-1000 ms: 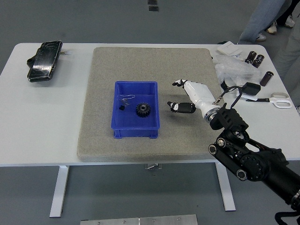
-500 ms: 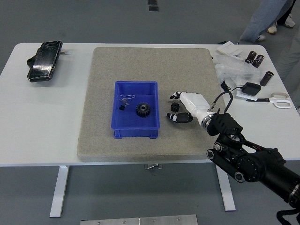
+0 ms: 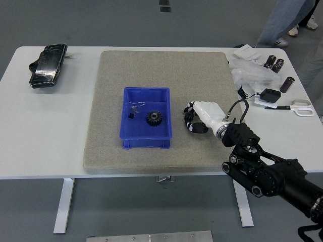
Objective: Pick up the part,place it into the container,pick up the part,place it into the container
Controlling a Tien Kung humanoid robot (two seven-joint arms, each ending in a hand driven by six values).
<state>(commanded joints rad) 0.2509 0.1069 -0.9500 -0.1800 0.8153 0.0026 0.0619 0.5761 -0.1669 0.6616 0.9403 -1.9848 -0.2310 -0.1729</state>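
A blue container [image 3: 128,127] stands on the grey mat [image 3: 151,70]. Inside it lie a black gear [image 3: 153,118] and a small dark part [image 3: 131,114] beside a thin wire piece. My right hand [image 3: 191,119], white with black fingertips, sits low on the mat just right of the container. Its fingers are curled around a small black gear, which they mostly hide. The hand and the part are still down at mat level. My left arm does not show.
A black flat object [image 3: 48,65] lies at the table's far left. At the right are crumpled plastic [image 3: 250,75], black cylinders [image 3: 275,63], a black square pad [image 3: 270,95] and scissors [image 3: 302,107]. A person's legs [image 3: 282,20] stand at the top right.
My right hand came down and toward the container, from open above the mat to closed around the small gear that was lying beside the bin.
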